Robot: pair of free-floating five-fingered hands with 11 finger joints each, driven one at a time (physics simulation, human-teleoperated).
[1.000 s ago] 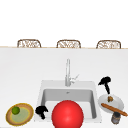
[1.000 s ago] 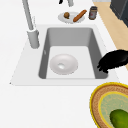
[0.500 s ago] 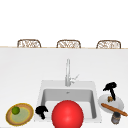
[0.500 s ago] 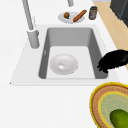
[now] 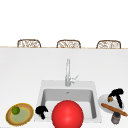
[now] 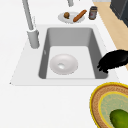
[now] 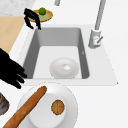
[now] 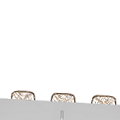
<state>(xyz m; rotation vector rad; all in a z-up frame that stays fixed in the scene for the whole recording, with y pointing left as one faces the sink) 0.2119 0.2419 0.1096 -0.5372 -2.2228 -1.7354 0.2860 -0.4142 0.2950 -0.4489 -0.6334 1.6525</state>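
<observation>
My right hand (image 5: 116,94) hovers open over the white plate (image 5: 103,100) at the sink's right, fingers hanging down. In the right side view this right hand (image 7: 10,70) is beside the plate's (image 7: 72,100) edge, apart from the food. On the plate lie a small brown round piece (image 5: 110,99) and a long brown bread stick (image 5: 114,109). My left hand (image 5: 41,111) hangs open between the sink (image 5: 42,87) and a woven plate (image 5: 27,117) with a green lime (image 5: 16,110); the left hand (image 6: 113,61) holds nothing.
A white bowl (image 6: 63,64) lies in the sink basin. A large red ball (image 5: 67,114) shows at the sink's front edge. The faucet (image 5: 67,72) stands behind the basin. A dark jar (image 5: 115,118) stands near the plate. Three woven chair backs (image 5: 68,43) line the far counter edge.
My right hand has moved right and down, closer to the white plate. The left hand has stayed where it was.
</observation>
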